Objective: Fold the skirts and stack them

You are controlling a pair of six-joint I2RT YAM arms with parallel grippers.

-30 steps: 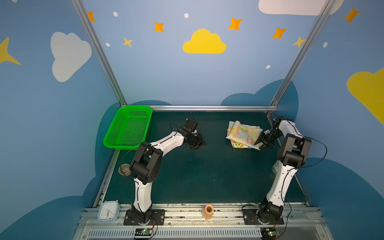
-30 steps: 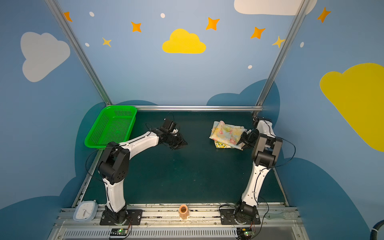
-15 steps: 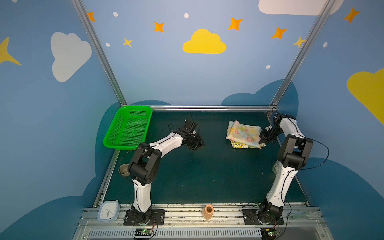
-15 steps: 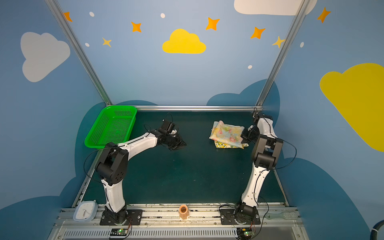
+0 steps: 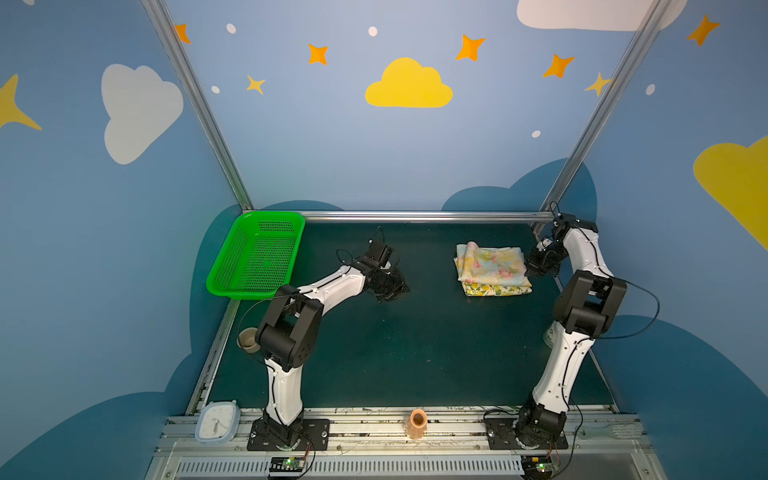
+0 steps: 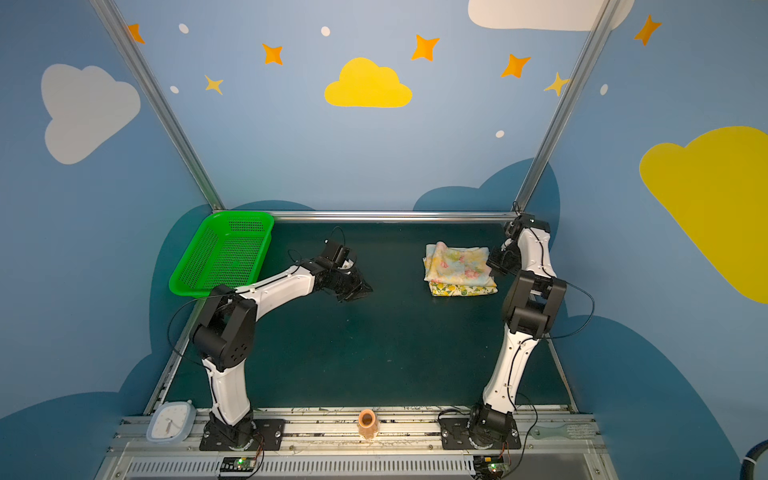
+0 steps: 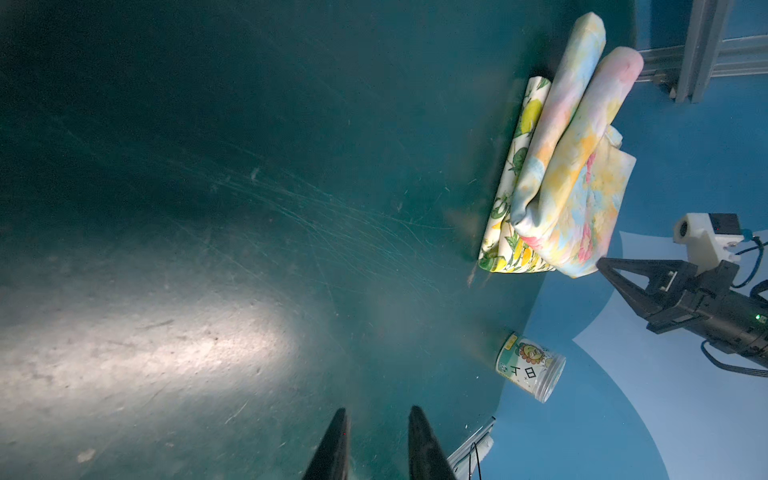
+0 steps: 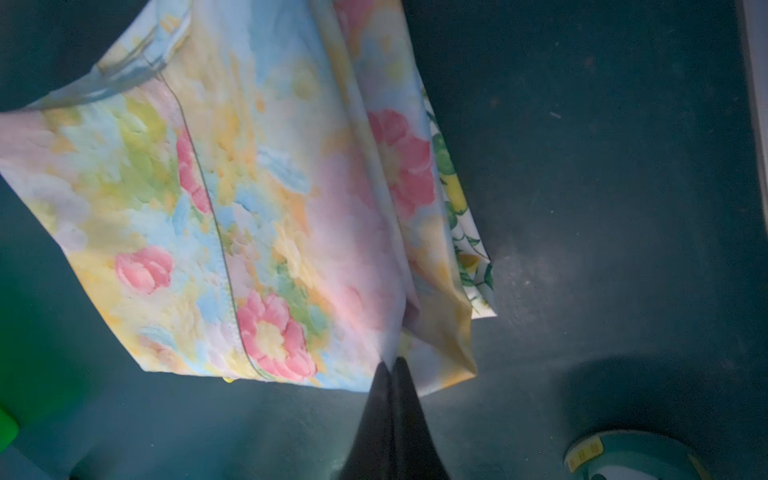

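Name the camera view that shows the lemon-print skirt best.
Left wrist view: the lemon-print skirt shows a long folded edge under the floral skirt. Both top views show only a strip; right wrist, a sliver.

Dark green table (image 5: 415, 340), scuffed: green basket (image 5: 257, 257) in far left corner, lemon skirt (image 5: 496, 290) far right (floral skirt (image 5: 490, 264) stacked on it), labelled jar (image 7: 530, 368) by right edge.
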